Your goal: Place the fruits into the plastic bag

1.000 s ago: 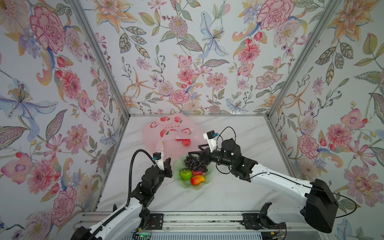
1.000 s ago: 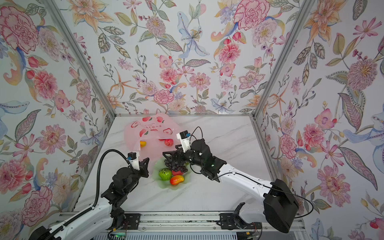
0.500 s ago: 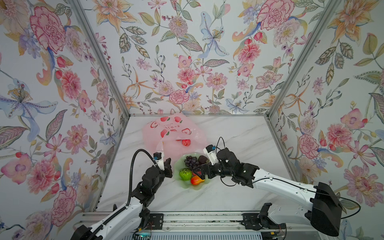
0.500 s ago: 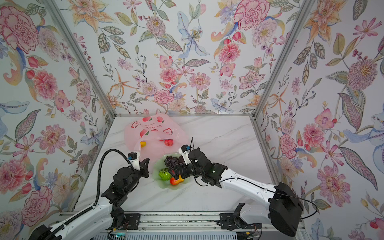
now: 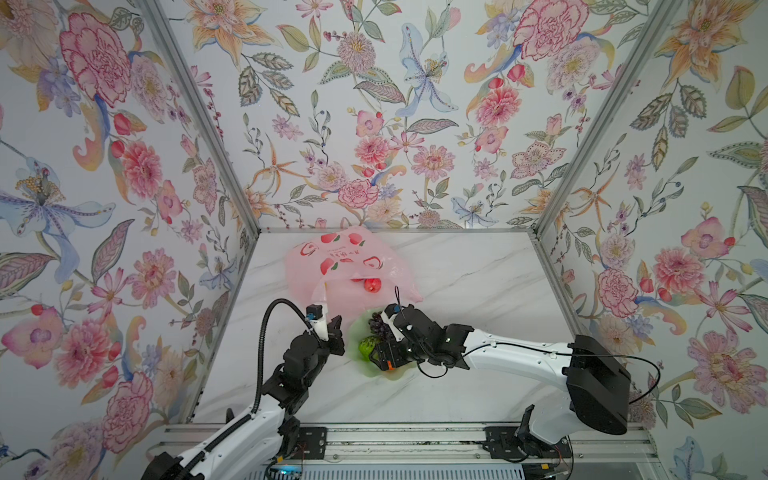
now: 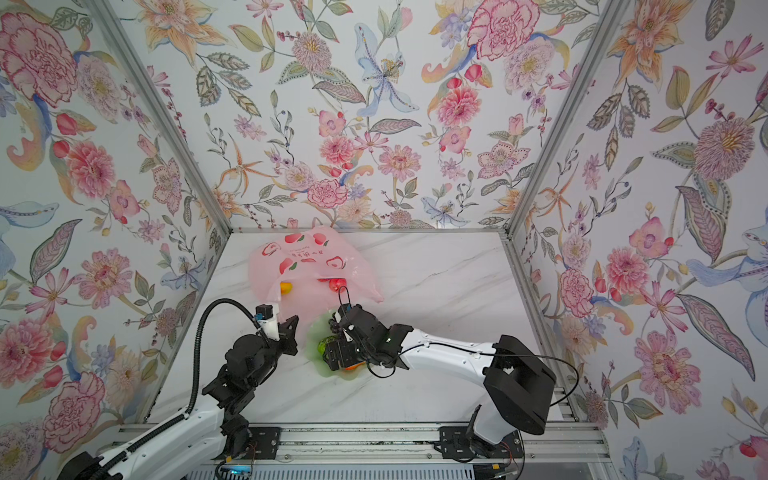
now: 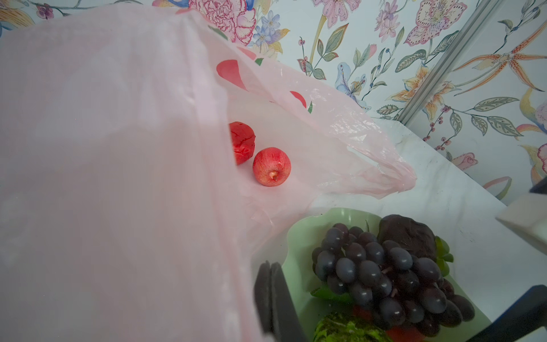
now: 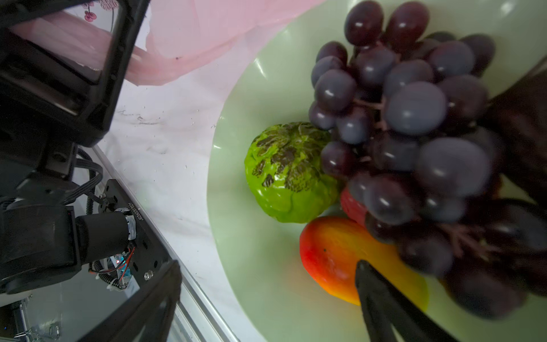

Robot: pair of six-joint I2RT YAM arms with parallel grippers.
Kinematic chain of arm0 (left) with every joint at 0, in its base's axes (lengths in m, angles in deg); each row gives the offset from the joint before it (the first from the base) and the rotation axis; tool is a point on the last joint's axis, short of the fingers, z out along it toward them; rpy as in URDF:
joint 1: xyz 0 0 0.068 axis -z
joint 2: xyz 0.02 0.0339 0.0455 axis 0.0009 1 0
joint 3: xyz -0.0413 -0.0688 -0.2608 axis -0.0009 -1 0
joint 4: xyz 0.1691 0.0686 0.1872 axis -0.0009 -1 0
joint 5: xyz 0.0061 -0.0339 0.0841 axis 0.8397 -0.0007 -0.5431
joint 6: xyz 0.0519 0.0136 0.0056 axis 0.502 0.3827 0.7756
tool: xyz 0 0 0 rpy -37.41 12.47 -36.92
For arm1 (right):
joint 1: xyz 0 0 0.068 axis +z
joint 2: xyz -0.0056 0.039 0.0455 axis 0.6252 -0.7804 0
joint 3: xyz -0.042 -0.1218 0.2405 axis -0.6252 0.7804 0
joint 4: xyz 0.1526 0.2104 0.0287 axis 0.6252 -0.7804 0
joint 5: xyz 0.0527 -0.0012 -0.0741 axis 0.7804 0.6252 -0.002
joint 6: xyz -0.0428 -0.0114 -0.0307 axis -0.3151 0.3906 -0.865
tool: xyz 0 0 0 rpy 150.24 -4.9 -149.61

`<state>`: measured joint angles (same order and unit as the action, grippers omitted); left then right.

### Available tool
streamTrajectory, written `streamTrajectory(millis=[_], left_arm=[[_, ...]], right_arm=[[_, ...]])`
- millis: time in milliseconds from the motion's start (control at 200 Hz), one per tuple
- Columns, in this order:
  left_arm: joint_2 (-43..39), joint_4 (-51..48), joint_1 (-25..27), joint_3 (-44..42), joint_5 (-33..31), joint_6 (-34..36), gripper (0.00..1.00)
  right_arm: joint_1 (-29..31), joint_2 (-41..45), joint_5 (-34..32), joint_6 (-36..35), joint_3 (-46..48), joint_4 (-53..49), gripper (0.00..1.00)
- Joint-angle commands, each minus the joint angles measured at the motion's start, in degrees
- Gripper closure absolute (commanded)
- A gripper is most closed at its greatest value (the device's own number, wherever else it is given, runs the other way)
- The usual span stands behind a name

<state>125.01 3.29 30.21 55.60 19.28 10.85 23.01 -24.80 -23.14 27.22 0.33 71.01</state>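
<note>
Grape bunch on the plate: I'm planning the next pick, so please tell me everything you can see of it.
The grape bunch is a cluster of glossy dark purple, plastic-looking berries on thin brownish stems. It lies heaped on the pale green plate, not yet bagged. It leans against the bumpy green fruit and overlaps the red-yellow mango, and the dark maroon fruit is pressed against it.

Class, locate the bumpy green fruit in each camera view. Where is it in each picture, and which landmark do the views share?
Top view: green fruit at the plate's left side.
Top view: green fruit again at the plate's left side.
Left wrist: partly cut off, beside the grapes.
Right wrist: mid-picture, against the grapes, near the mango.
Shared landmark: the pale green plate.
</note>
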Motion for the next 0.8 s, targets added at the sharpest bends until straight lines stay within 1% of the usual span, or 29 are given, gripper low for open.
streamTrajectory(millis=[0,210,405,606,796], left_arm=[[-0.49,0.74,-0.44,-0.05,-0.23,-0.55,1.0],[-0.67,0.99,-0.53,-0.14,0.02,-0.48,1.0],[-1.11,1.11,-0.47,-0.47,-0.01,-0.47,1.0],[-1.29,1.32,-0.48,-0.66,0.25,-0.42,1.0],[-1.58,1.42,-0.58,-0.75,0.35,-0.36,1.0]], right_arm=[[0.91,-2.68,-1.18,0.7,-3.18,-1.96,0.08],[0.99,-6.89,-1.44,2.02,-4.63,-1.11,0.08],[0.88,-8.52,-4.56,3.44,-5.06,-0.69,0.08],[0.73,-11.02,-5.32,4.05,-6.46,-0.75,0.08],[0.78,-11.9,-7.68,6.95,-6.32,0.89,0.08]])
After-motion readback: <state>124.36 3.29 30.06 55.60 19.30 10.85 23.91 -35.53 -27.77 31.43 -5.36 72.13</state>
